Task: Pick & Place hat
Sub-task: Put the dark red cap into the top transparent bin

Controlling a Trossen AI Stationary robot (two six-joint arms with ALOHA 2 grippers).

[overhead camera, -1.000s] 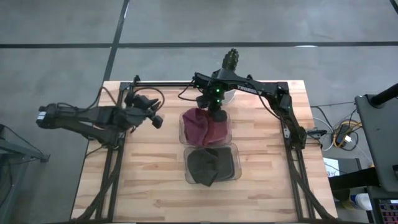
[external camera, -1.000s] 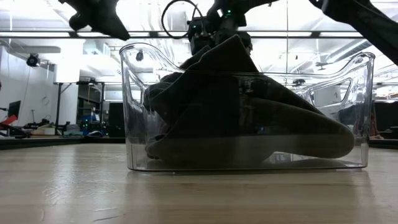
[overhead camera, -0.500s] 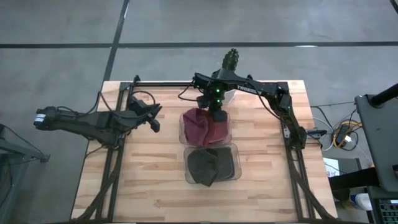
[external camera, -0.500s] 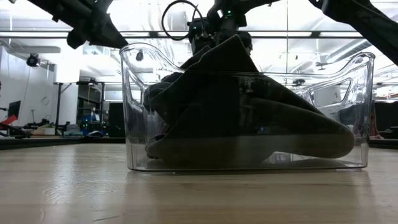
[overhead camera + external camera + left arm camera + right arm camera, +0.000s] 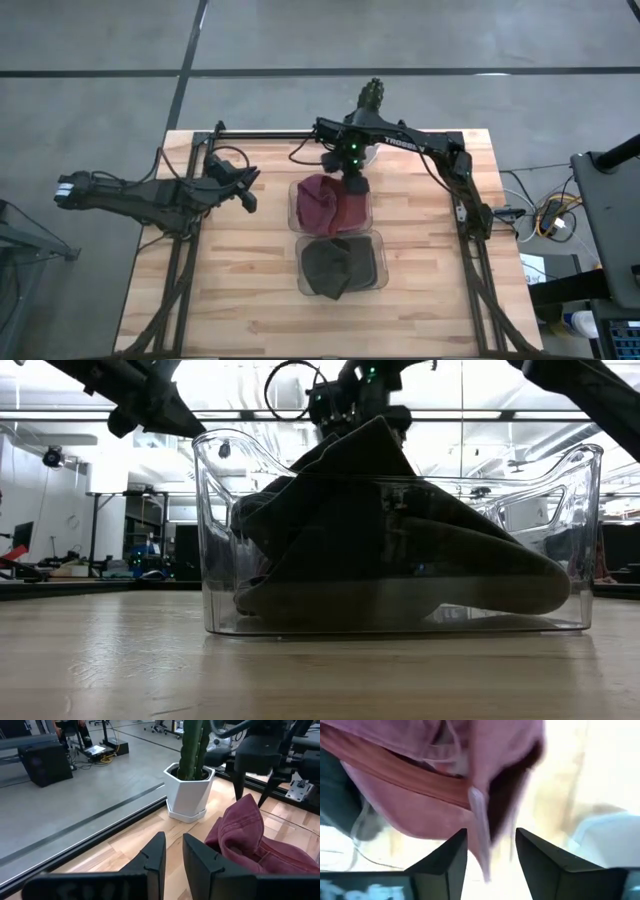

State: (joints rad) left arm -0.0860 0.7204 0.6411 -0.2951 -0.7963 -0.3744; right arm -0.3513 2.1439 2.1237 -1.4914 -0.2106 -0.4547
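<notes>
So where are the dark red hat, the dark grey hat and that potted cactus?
Dark red cloth hat (image 5: 322, 201), high view: on its crown, in the clear bin.
Dark grey cloth hat (image 5: 331, 267), high view: on its middle, in the nearer clear bin.
Green cactus in white pot (image 5: 186, 793), left wrist view: on the pot's wall.

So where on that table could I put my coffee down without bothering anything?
Bare wood lies on the table left of the dark hat's bin, and right of both bins. It is crowded at the far edge: the red hat's bin, the cactus pot and the right gripper.
</notes>
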